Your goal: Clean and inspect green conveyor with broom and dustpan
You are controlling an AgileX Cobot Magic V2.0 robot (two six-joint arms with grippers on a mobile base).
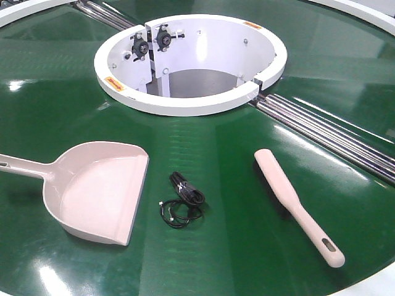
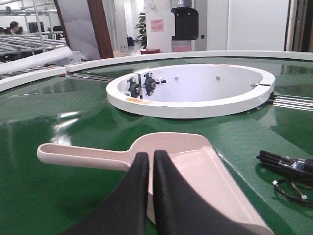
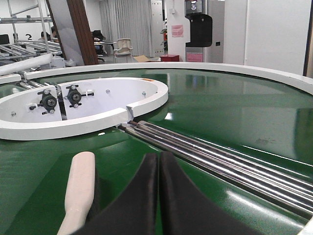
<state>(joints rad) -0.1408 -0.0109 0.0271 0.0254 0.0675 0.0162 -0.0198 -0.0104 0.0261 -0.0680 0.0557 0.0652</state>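
The green conveyor [image 1: 203, 142] fills the front view around a white ring hub [image 1: 191, 61]. On its left lies the beige dustpan [image 1: 102, 188], handle pointing left, lip toward the right. The beige broom [image 1: 296, 206] lies on the right, slotted handle end nearest the front edge. Neither gripper shows in the front view. In the left wrist view my left gripper [image 2: 150, 159] is shut and empty, hovering before the dustpan [image 2: 195, 166]. In the right wrist view my right gripper [image 3: 159, 160] is shut and empty, with the broom [image 3: 80, 188] just to its left.
A small black cable bundle [image 1: 184, 198] lies on the belt between dustpan and broom, also the cable bundle [image 2: 288, 171] at the right of the left wrist view. Silver rollers [image 1: 327, 132] run in a seam from the hub to the right edge. The rollers [image 3: 220, 161] pass right of my right gripper.
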